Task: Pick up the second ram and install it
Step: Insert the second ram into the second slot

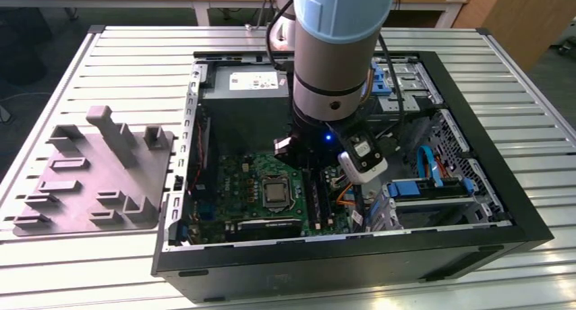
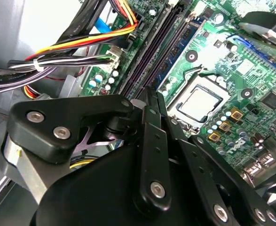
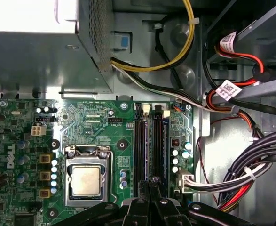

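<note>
Jaws of the gripper [image 3: 153,184] look clenched on the second ram [image 3: 153,146], edge-up among the memory slots [image 3: 138,141] beside the processor socket [image 3: 86,181]; judged light, stiff, fragile, best gripped by its board edges.

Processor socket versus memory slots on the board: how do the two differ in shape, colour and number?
The processor socket is square, while the memory slots are long and narrow. The socket has a silver metal frame around a pale centre; the slots are dark rails. There is one socket, but several slots lie parallel, side by side. The gripper sits over the slots, not the socket. Both are mounted flat on the green motherboard, next to each other.
</note>
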`<state>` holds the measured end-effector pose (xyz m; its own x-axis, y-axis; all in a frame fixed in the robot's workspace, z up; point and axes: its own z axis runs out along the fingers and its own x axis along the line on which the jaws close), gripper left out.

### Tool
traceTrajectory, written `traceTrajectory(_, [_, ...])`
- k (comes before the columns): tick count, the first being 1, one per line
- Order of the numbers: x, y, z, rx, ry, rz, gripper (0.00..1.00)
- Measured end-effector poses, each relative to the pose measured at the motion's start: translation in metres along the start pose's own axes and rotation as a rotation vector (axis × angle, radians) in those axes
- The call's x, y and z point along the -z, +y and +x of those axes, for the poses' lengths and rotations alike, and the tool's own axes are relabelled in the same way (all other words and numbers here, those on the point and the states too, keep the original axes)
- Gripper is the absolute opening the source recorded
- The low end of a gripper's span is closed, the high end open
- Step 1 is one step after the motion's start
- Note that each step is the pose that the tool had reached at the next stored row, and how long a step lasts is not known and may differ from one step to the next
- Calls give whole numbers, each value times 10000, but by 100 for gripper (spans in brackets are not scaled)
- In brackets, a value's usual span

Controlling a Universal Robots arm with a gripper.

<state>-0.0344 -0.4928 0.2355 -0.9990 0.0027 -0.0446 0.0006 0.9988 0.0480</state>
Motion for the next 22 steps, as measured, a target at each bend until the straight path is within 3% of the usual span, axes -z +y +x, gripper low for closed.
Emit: traceTrajectory(22, [-46,-1,8,0,-1,-18,11])
